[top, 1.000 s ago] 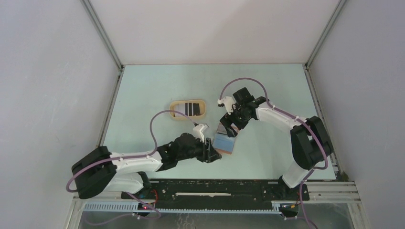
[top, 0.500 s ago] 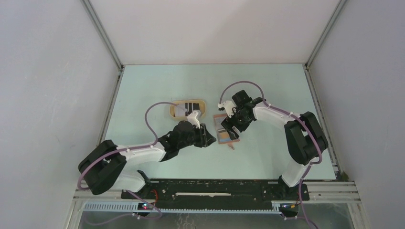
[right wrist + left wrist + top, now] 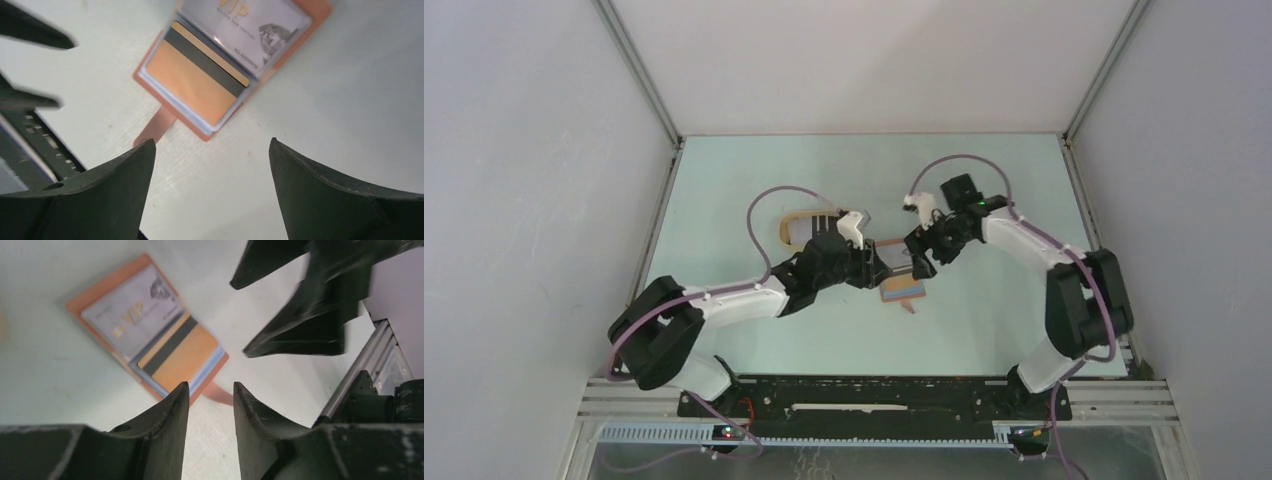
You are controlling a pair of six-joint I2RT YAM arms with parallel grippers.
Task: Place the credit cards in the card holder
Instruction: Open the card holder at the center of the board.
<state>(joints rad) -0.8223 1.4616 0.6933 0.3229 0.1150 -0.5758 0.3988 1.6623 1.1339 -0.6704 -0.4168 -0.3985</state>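
The card holder lies open and flat on the tabletop, between my two grippers and a little nearer the bases than either. Two credit cards already sit in its pockets: a whitish VIP card in the half away from the snap tab, and an orange card with a dark stripe in the half beside it. Both look well seated, so I judge that much of the job done. My left gripper hovers just beside the tab end, its jaws part open with only a narrow gap, and nothing is between them. My right gripper hangs over the same end with jaws spread wide, also empty. Neither touches the holder. What is left is partly in view: the beige tray sits behind my left arm in the top view, which covers only part of it, so I can see that cards wait there. I must fetch them. The two grippers are close together over the holder, and each one crowds the other's way down to the pockets.
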